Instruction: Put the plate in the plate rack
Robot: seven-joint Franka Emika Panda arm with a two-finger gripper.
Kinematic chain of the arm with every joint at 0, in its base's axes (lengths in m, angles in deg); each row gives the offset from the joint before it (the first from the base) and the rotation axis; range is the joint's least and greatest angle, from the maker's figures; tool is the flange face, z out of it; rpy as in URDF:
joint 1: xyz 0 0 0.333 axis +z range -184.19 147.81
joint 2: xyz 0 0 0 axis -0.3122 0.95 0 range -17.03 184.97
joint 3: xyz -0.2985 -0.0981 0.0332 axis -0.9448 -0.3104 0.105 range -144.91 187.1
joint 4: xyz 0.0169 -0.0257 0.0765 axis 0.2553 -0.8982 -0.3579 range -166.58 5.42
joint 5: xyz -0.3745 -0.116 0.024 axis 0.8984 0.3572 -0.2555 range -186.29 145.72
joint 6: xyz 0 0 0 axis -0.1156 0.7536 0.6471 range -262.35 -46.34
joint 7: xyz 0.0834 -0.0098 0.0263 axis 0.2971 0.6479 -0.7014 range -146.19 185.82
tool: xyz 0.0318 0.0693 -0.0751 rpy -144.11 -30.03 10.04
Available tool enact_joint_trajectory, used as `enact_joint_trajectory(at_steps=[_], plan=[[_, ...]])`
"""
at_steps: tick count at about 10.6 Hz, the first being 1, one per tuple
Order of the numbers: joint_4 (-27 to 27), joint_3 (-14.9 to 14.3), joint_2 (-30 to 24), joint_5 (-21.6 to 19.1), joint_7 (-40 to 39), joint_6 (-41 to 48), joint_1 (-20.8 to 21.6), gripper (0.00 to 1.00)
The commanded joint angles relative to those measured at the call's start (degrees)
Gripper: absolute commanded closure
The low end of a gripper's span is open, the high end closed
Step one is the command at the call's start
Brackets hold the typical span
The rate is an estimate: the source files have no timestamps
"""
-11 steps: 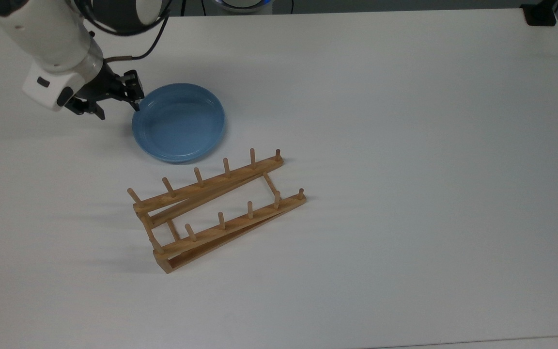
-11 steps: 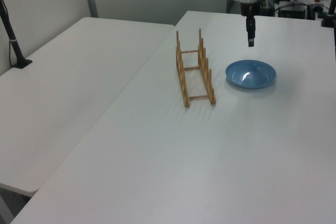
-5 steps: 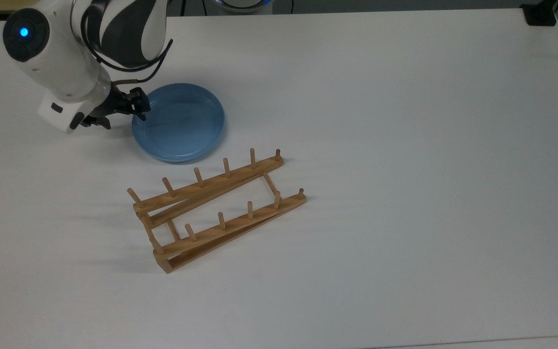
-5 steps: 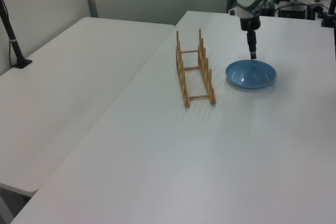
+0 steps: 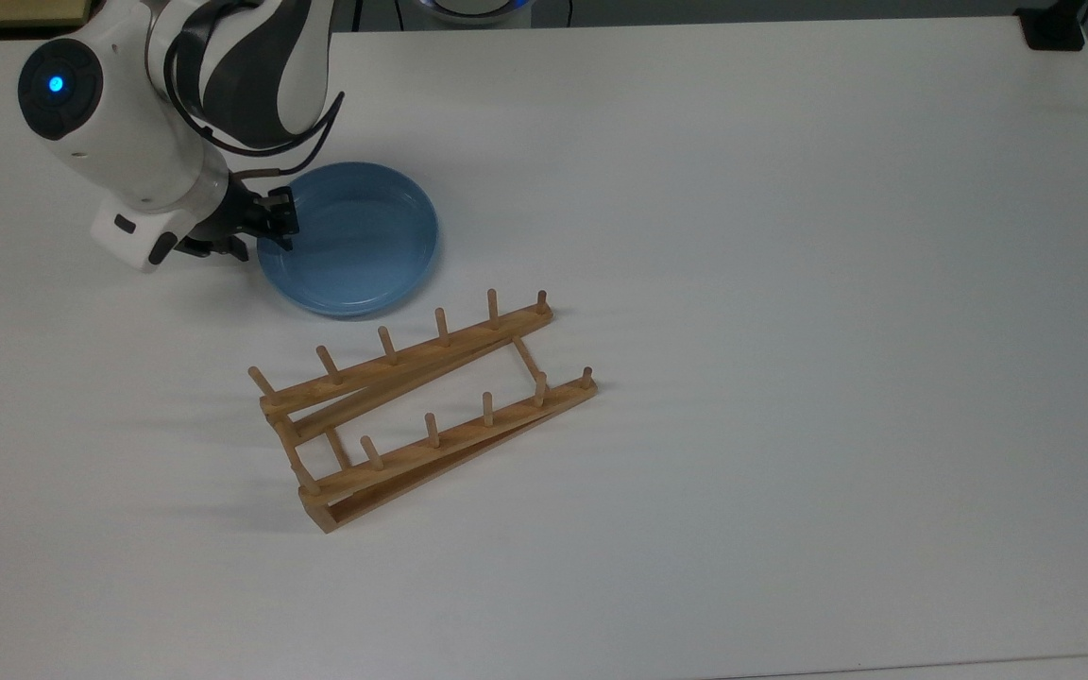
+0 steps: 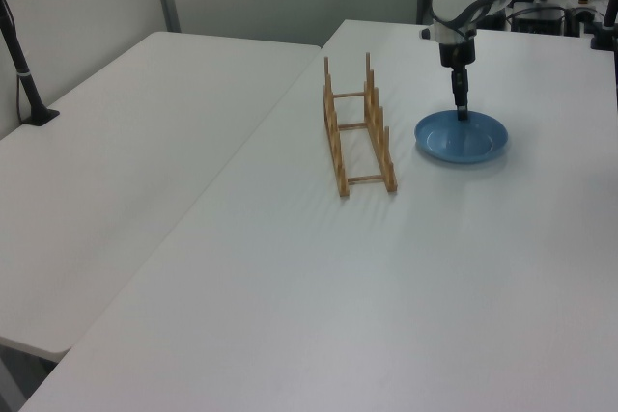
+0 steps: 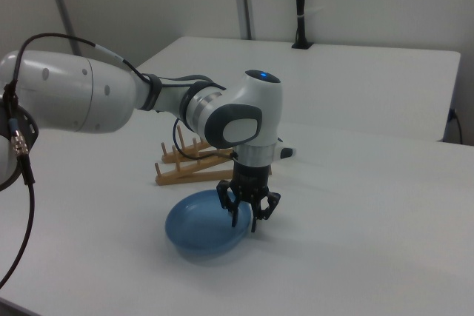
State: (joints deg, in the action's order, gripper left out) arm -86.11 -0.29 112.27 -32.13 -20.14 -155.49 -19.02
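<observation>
So right now we've got the claw (image 7: 246,211) dropped down over the rim of the plate (image 5: 352,241), on the top view's left side, fingers spread apart so they straddle the edge, one inside and one outside by the look of it. The plate's lying flat on the table (image 5: 790,283), just beside the plate rack (image 5: 421,406) but not touching it. Going for the rim makes sense to us, since a flat plate gives nothing else to pinch.

My white table (image 5: 790,283), the plate rack (image 5: 421,406) standing near its middle, the plate (image 5: 355,241) lying flat (light blue, glossy) just beside the rack.
</observation>
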Motion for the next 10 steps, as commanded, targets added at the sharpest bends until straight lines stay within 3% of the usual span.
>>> enact_joint_trajectory(at_steps=[1,4,7,10], plan=[[-1.58,0.11,0.43,-1.43,1.63,-3.11,1.53,0.73],[-2.29,0.29,0.53,-1.34,2.42,-4.44,1.8,1.0],[-2.03,0.11,-1.05,-1.26,1.9,-3.56,1.62,1.0],[-1.07,-0.59,-6.48,-1.26,2.16,-1.19,0.92,1.0]])
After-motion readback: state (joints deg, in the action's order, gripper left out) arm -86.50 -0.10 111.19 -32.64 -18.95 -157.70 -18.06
